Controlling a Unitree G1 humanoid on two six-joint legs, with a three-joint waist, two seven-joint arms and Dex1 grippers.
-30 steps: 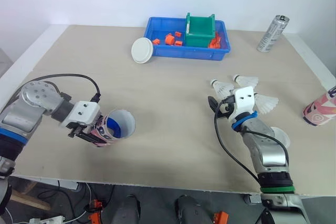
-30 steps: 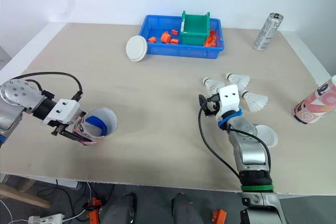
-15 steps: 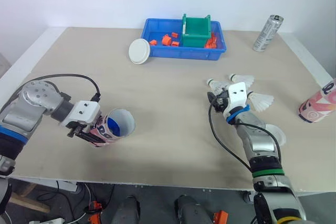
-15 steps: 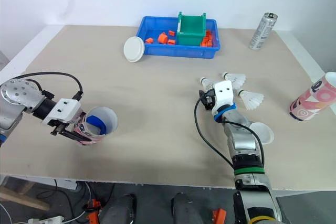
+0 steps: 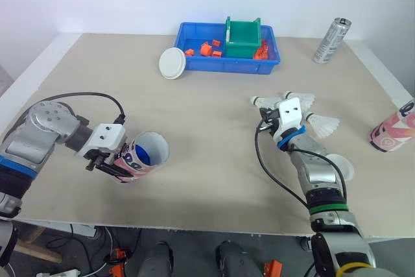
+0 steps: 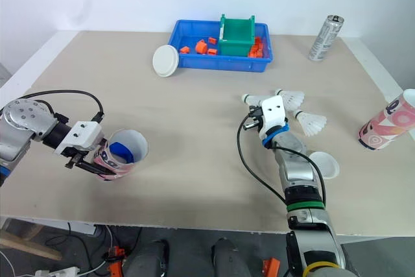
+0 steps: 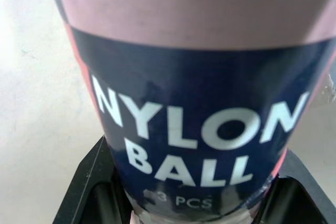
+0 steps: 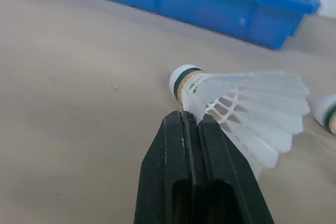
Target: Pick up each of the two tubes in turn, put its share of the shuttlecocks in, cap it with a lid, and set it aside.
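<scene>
A pink and blue tube (image 5: 139,157) marked NYLON BALL lies tilted in my left gripper (image 5: 106,162), which is shut on its lower end; the open mouth faces the table's middle. Three white shuttlecocks lie at centre right. My right gripper (image 8: 192,117) is shut on the skirt edge of the nearest shuttlecock (image 8: 239,98), whose cork points to the left. The other two shuttlecocks (image 5: 303,100) (image 5: 324,124) lie just beyond the right wrist. A second pink tube (image 5: 391,132) stands at the right edge. One white lid (image 5: 173,63) leans by the tray, another lid (image 5: 342,167) lies beside my right forearm.
A blue tray (image 5: 194,60) with orange parts and a green box (image 5: 244,38) stands at the back centre. A silver can (image 5: 331,41) stands at the back right. Bare tabletop stretches between the two arms.
My right gripper has reached forward to the nearest shuttlecock and gone from open to shut on its skirt. The left arm and its tube have stayed put.
</scene>
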